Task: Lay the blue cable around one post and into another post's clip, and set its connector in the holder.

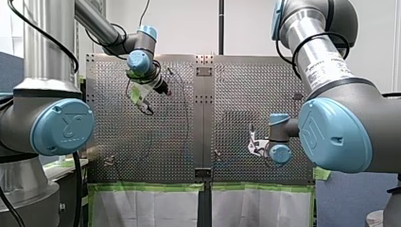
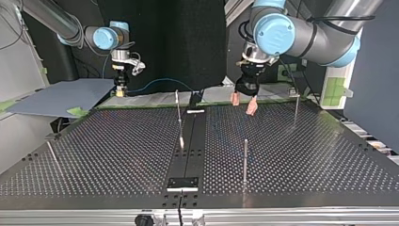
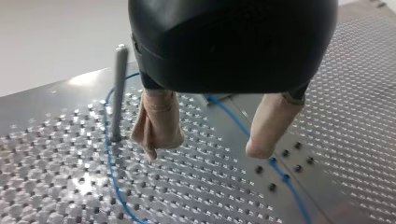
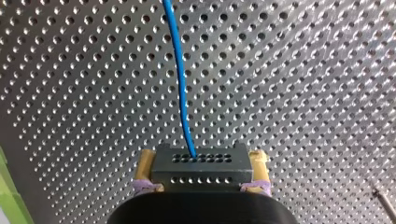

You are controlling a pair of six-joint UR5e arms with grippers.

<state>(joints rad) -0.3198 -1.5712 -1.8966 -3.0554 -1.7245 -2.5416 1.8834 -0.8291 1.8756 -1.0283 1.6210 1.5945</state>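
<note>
My right claw (image 4: 201,164) grips the connector (image 4: 201,171), blue cable (image 4: 180,79) running straight ahead (left claw (image 3: 206,148) gapes empty)

My left claw (image 3: 204,150) hides part of the blue cable (image 3: 229,116) behind its black body

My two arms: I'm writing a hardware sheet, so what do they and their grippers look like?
My left arm and my right arm are silver-grey metal tubes with light-blue round joint caps bearing an embossed logo, and black cables. My left gripper is black with beige pads; my right gripper is black with yellow pads.
</note>
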